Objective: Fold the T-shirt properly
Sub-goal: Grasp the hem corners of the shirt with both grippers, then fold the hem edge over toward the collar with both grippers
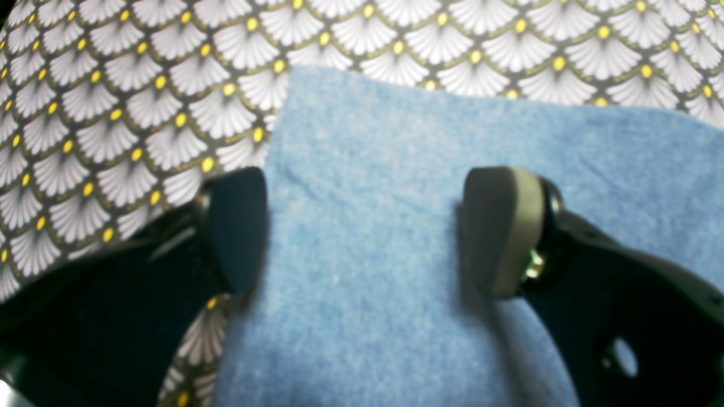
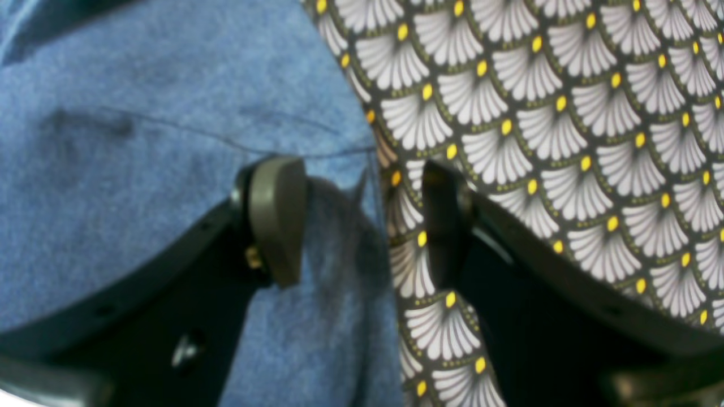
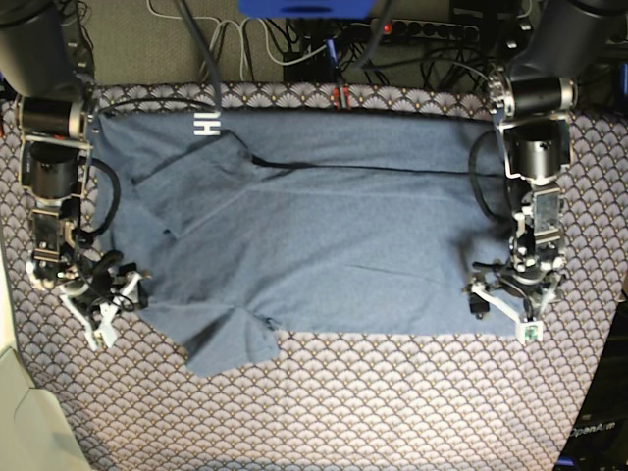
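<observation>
Spread wide, the left claw (image 1: 365,232) sits low over a corner of the T-shirt (image 1: 396,226), fabric between its fingers. Likewise spread, the right claw (image 2: 362,220) straddles the shirt's other edge, one finger over the fan-patterned tablecloth (image 2: 565,113). Between them the T-shirt lies mostly flat on the bench

We are looking at a robotics lab bench: a table draped in a dark fan-patterned tablecloth (image 3: 392,402), two black robot arms mounted at its far corners, and a tangle of black and white cables (image 3: 294,54) with a power strip (image 3: 442,29) behind.
</observation>
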Controlling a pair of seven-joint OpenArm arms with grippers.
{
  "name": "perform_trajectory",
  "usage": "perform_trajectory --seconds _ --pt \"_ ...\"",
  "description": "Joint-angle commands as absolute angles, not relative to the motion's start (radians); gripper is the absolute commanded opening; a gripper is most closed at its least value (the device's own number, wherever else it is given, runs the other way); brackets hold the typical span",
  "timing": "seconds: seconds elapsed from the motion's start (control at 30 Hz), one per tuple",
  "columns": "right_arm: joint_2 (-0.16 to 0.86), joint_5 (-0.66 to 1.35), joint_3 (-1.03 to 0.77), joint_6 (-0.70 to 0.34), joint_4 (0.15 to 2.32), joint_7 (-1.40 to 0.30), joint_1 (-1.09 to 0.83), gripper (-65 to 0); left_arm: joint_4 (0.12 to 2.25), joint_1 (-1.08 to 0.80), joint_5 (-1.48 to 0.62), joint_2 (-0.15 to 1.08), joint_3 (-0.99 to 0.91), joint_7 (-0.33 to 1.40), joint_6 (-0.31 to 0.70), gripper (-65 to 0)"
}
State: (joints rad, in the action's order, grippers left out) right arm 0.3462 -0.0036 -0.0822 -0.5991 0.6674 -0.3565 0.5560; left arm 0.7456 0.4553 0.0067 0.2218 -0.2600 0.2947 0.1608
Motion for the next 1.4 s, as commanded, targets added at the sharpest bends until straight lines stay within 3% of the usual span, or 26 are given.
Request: perform_trajectory --seconds 0.0,0.23,0.37,0.5,0.67,0.97,1.37 --pt "0.349 0.007 -0.085 -0.595 0.676 -0.332 0.588 -31.7 0.762 0.49 0.001 0.236 -0.262 0.269 0.159 -11.7" --pt "0.332 0.007 -0.085 -0.595 0.671 -0.331 0.578 -34.4 0.753 0.492 0.001 0.236 -0.262 0.269 0.159 -11.7" --pt "0.325 0.007 -0.085 -0.595 0.671 -0.328 0.55 -47.6 0.753 0.498 0.001 0.236 -0.262 0.266 0.157 -11.7" --pt "0.321 0.007 -0.085 -0.595 0.671 -0.328 0.544 -65.0 0.75 0.512 0.004 0.236 -0.262 0.214 0.157 -11.7" --pt "0.318 0.007 -0.085 -0.595 0.671 -0.328 0.542 -65.0 0.73 0.515 0.002 0.237 -0.262 0.2 0.157 -11.7" --pt "0.321 0.007 -0.085 -0.595 0.671 -0.328 0.542 -65.0 0.499 0.55 0.001 0.263 -0.306 0.067 0.156 -11.7" --pt "0.32 0.007 -0.085 -0.595 0.676 -0.328 0.522 -65.0 0.479 0.59 0.001 0.265 -0.318 0.05 0.156 -11.7"
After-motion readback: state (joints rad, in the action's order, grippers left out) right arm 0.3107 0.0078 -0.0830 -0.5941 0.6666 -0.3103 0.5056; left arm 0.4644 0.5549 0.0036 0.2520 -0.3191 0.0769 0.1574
